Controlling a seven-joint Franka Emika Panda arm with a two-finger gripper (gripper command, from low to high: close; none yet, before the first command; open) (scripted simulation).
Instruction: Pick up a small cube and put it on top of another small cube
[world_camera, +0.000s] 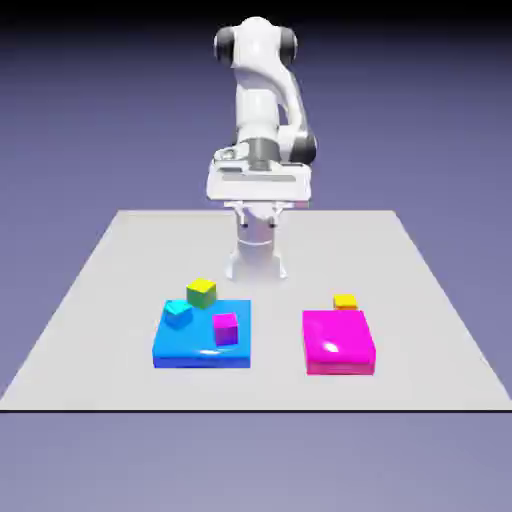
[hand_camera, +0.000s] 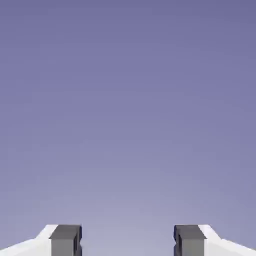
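Hovering gripper (world_camera: 258, 214) high above table (world_camera: 120, 260), fingers (hand_camera: 65, 240) spread wide, nothing between them.
Small cube (world_camera: 345, 301) sits on table touching far edge of magenta block (world_camera: 339, 343).

Small cube (world_camera: 345, 301) just behind right flat block (world_camera: 339, 342); three cubes (world_camera: 226, 328) around left block (world_camera: 202, 336).

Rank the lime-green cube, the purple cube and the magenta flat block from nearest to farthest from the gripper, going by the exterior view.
The gripper hangs open above the table's far middle, holding nothing.
1. lime-green cube: at the blue block's far edge, on the exterior view's left.
2. purple cube: on the blue block, closer to the camera.
3. magenta flat block: on the exterior view's right; close to the purple cube's distance, so 2 and 3 are hard to separate.
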